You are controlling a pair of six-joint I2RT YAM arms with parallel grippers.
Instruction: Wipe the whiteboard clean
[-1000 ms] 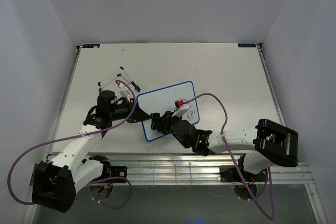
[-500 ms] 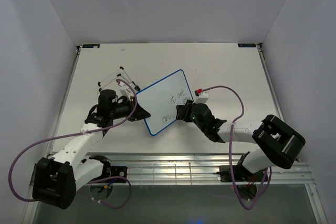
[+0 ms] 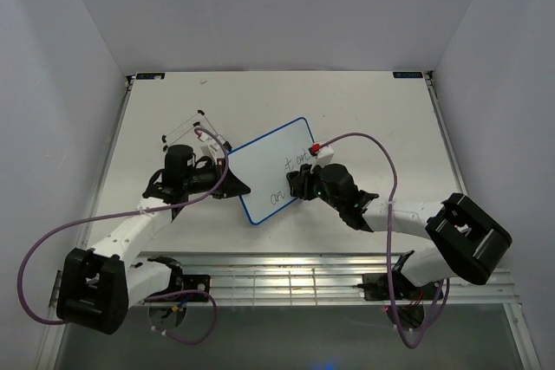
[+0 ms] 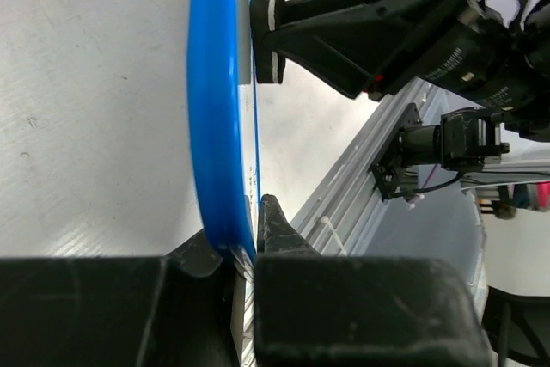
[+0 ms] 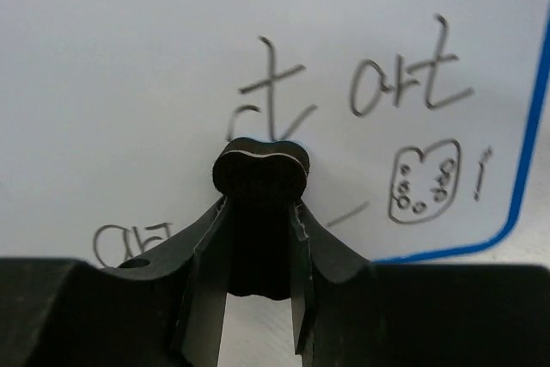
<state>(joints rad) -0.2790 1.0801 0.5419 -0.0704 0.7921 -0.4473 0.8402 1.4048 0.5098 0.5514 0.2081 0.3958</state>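
The whiteboard [image 3: 264,162], white with a thin blue rim, is held up on a tilt over the table. My left gripper [image 3: 232,186] is shut on its left edge; in the left wrist view the blue rim [image 4: 213,109] runs between the jaws of that gripper [image 4: 245,229]. Black scribbles [image 5: 361,83] mark the right and lower parts of the board [image 5: 155,49]. My right gripper [image 5: 259,208] is shut on a small black eraser [image 5: 260,169], which presses against the written face among the scribbles. From above, the right gripper [image 3: 297,184] sits at the board's lower right part. The eraser [image 4: 266,32] touches the board face.
A thin pale wire stand [image 3: 195,127] with black ends lies on the table behind the left arm. Metal rails [image 3: 286,270] run along the near table edge by the arm bases. Walls close in the table on three sides.
The board has been tipped up from lying flatter, and its scribbles now show. The right arm swung out to the right, and its eraser now rests on the board's lower right part.
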